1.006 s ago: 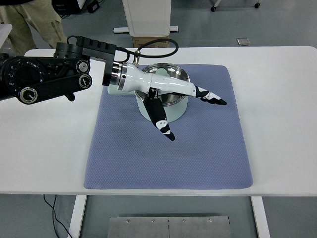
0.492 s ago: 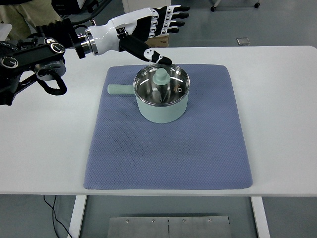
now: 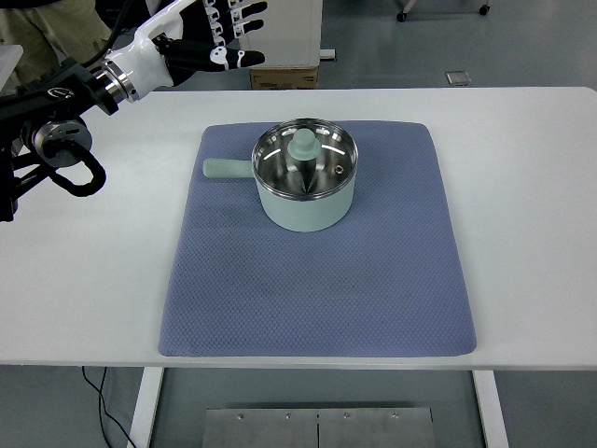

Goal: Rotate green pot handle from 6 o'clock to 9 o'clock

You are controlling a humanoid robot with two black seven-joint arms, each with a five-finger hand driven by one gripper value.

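The left hand hung high at the top left of the view, beyond the far edge of the bench, its fingers spread and holding nothing, well apart from everything on the work surface. The right arm did not show at all.

Out from the hand, across bare bench top, the green pot sat upright on the far half of a blue mat. A knobbed glass lid rested on it, and its handle stuck straight out toward the picture's left, at nine o'clock.

Judged from that, the turn looked complete and the step in hand was getting clear. Doing that well meant leaving the pot alone: the arm should travel up and away, with no sweep over the lid knob or handle, since a brush could spin the light pot off its heading or drag it across the mat.
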